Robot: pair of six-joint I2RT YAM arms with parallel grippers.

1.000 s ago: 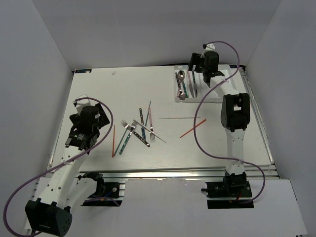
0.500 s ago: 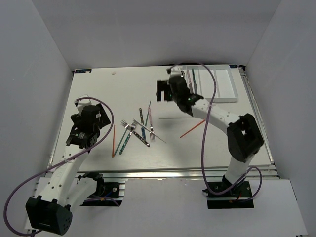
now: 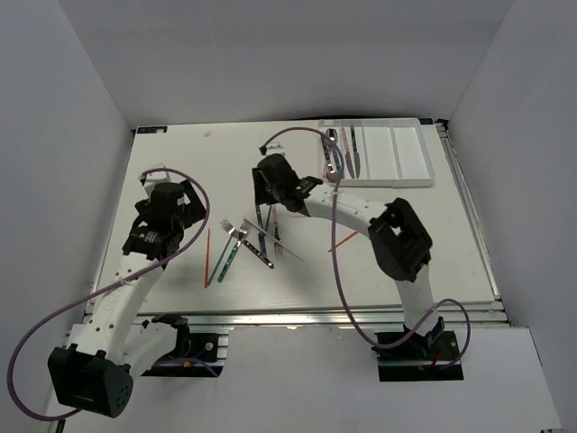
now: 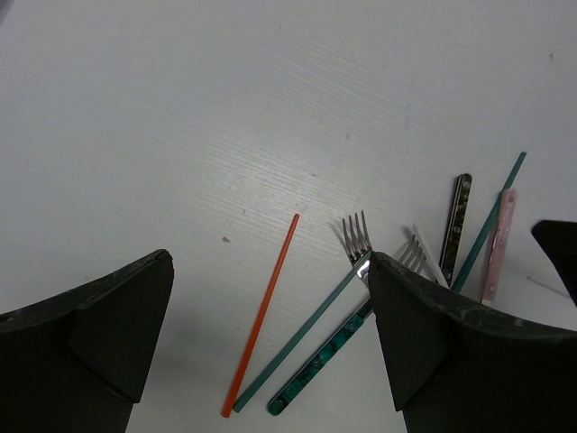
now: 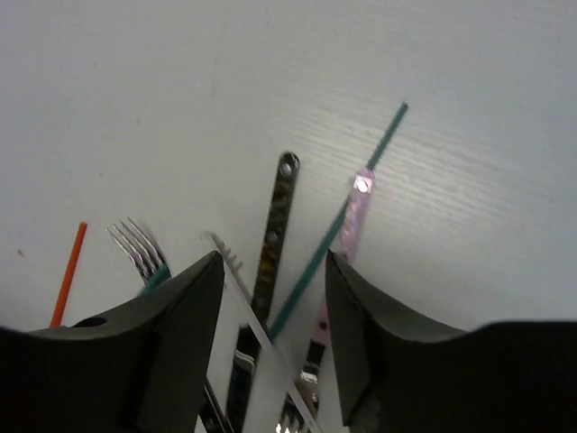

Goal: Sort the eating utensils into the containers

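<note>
A pile of utensils (image 3: 257, 236) lies mid-table: forks, a dark-handled piece, a pink-handled piece, teal chopsticks and an orange-red chopstick (image 3: 207, 257). My right gripper (image 3: 268, 206) is open and empty, low over the pile's far end. In its wrist view the dark handle (image 5: 275, 216), teal chopstick (image 5: 338, 225) and pink handle (image 5: 352, 221) lie between the fingers. My left gripper (image 3: 149, 236) is open and empty, left of the pile; its view shows the orange-red chopstick (image 4: 263, 311) and a teal-handled fork (image 4: 334, 338). The white tray (image 3: 397, 153) at the back right holds a few utensils (image 3: 341, 153).
Another orange-red chopstick (image 3: 347, 236) lies on the table right of the pile, under the right arm. A purple cable loops over the tray's left end. White walls enclose the table on three sides.
My right arm has swung from the tray at the back right across to the utensil pile at mid-table. My left gripper has shifted slightly up and to the right.
</note>
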